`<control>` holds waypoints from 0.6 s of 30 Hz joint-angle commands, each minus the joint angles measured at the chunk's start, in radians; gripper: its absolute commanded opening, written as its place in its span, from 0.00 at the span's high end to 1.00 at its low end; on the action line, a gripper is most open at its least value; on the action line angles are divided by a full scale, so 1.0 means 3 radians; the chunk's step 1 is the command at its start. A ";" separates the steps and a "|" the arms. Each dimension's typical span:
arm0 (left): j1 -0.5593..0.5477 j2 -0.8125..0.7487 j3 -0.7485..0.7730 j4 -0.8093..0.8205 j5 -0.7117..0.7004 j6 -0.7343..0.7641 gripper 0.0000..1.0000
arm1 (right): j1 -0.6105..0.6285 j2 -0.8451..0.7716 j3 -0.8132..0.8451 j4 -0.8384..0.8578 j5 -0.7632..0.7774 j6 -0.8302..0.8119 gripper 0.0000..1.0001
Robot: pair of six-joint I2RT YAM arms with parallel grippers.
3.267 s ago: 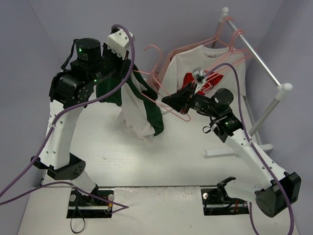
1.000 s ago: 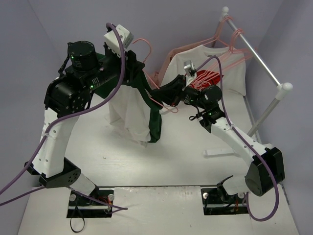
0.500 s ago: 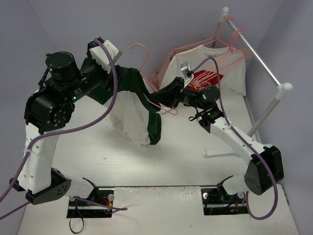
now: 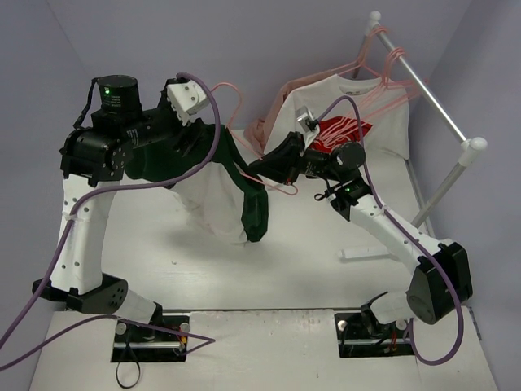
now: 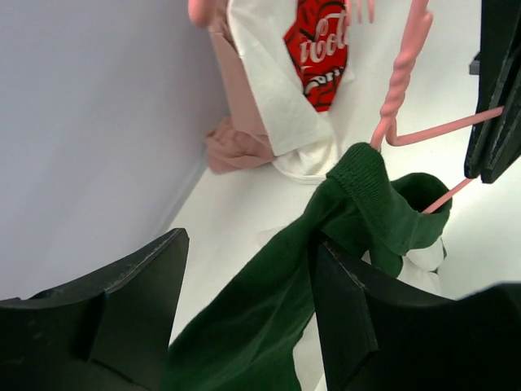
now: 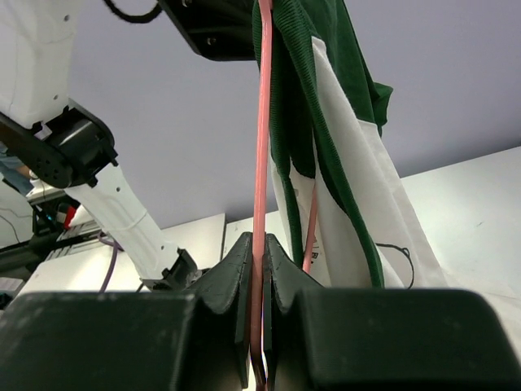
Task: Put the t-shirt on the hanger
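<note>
While pinched at its thin bar by the clenched right pincer (image 6: 259, 244), one pink hanger (image 6: 260, 163) upright in mid-air above the white surface (image 4: 244, 277). Draped over that hanger: one t-shirt (image 4: 220, 191), white body with dark green sleeves and side panels. Green ribbed collar bunched at the base of the twisted hook, hem hanging loose below. Left pincer (image 5: 248, 244) released, its two black fingers spread wide, green fabric running slack between them.

Two robot arms in all, left arm (image 4: 77, 228) and right arm (image 4: 391, 232), both white with black joints.

Three garments counted: the green-and-white one, one white shirt (image 5: 277, 106) hung from the rail (image 4: 423, 81) at back right, and one pale pink garment (image 5: 232, 147) hung behind the white shirt. At least two spare pink hangers (image 4: 396, 57) hooked on that rail.

Only writing in sight: a red logo (image 5: 321, 49) on the white shirt, with white cursive script too creased and cropped to read for certain.
</note>
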 commanded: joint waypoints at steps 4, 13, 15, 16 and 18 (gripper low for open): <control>0.0192 -0.0075 -0.0119 0.0013 0.0887 0.0244 0.46 | -0.0026 -0.0103 0.0085 0.0359 -0.0124 0.0012 1.00; 0.0293 -0.0137 -0.0400 0.0001 0.1285 0.0377 0.95 | 0.0004 -0.0018 0.0171 0.0318 -0.0264 0.0011 1.00; 0.0298 -0.0170 -0.0456 0.0001 0.1290 0.0443 1.00 | -0.0005 -0.0004 0.0180 0.0300 -0.0264 0.0001 1.00; 0.0298 -0.0203 -0.0492 -0.0003 0.1275 0.0483 1.00 | -0.0006 -0.0001 0.0177 0.0275 -0.0264 -0.0013 1.00; 0.0298 -0.0263 -0.0543 -0.0009 0.1243 0.0545 1.00 | -0.0016 0.0001 0.0181 0.0230 -0.0262 -0.0038 1.00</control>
